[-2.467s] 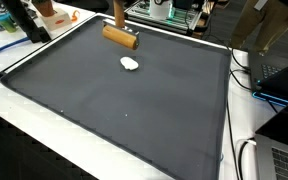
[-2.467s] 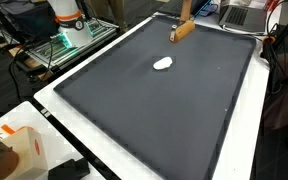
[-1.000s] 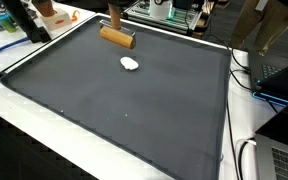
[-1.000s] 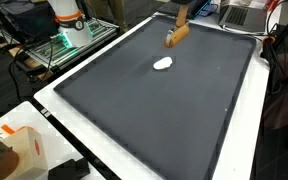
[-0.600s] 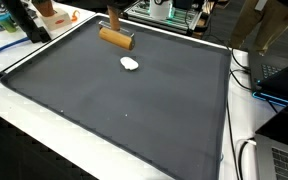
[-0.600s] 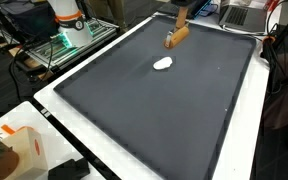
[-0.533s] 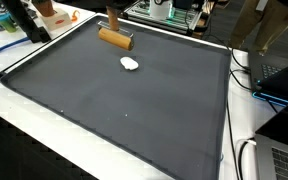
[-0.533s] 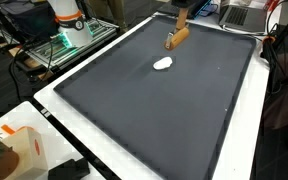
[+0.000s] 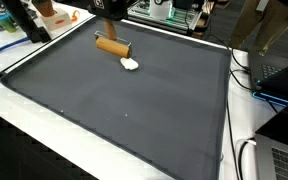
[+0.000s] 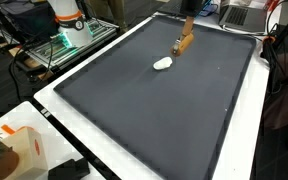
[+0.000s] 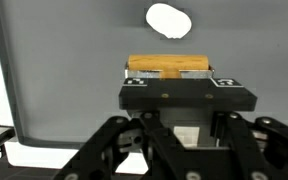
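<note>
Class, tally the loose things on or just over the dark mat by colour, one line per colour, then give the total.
Brown: 1, the wooden roller, gripped in the gripper
White: 1, the white lump, lying on the mat beside the roller
Total: 2

Gripper (image 11: 171, 80) pointed downward, jaws closed on the handle of a wooden roller (image 11: 169, 66), roller held crosswise below the fingertips, arm (image 9: 106, 6) above the gripper out of view, cropped at the top edge in both exterior views
</note>
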Robot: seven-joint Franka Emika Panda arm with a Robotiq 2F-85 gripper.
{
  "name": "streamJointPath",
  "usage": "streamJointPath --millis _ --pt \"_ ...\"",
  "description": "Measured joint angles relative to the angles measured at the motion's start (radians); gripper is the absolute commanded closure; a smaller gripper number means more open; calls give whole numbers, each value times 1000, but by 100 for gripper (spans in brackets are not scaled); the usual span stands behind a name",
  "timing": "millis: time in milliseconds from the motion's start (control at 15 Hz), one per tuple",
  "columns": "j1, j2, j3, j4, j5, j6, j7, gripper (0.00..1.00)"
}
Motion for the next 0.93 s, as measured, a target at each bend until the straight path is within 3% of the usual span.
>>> streamJointPath --millis 267,933 --pt "1 57 -1 64 14 -6 1 77" --pt "19 161 -4 207 8 -177 4 77"
